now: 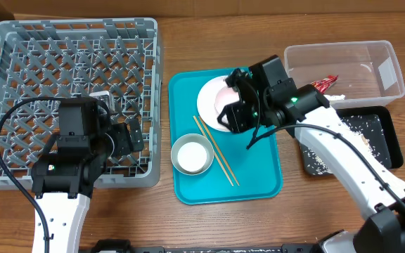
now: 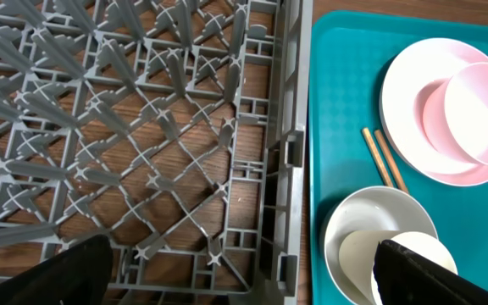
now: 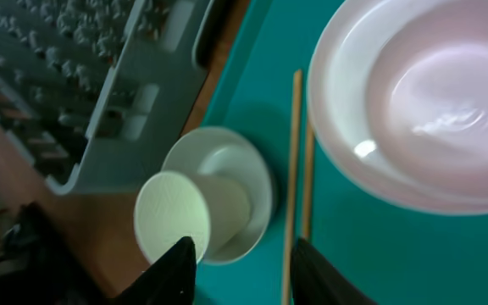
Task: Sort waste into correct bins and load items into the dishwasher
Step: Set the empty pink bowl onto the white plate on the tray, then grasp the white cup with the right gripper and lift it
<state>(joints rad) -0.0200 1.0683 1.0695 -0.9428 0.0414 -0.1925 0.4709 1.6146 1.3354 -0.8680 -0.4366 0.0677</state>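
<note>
The pinkish-white bowl (image 2: 481, 114), seated on the white plate (image 2: 405, 102) on the teal tray (image 1: 259, 176) at mid-worktop, is judged light, rigid, slippery and breakable, and is best pinched across its rim by the right gripper (image 3: 244, 258), seen part open and empty.

We read it left to right: rack, tray, two bins.
The large square grey plastic dish rack (image 1: 41, 63) fills the upper left of the overhead frame, and the flat teal plastic tray (image 1: 259, 179) lies just right of it, at centre. On that tray we find the white round plate (image 1: 206, 98) at the top with the pinkish-white bowl (image 2: 481, 110) on it. The pale grey round bowl (image 1: 192, 154) sits at lower left with the small white cup (image 3: 193, 212) inside. The two thin wooden chopsticks (image 1: 215, 150) run diagonally between plate and bowl. At upper right, the clear plastic rectangular tub (image 1: 357, 70) holds the crumpled red snack wrapper (image 1: 325, 83). Just below it, the shallow black rectangular tray (image 1: 389, 140) holds the loose white rice-like grains (image 1: 357, 126).
</note>
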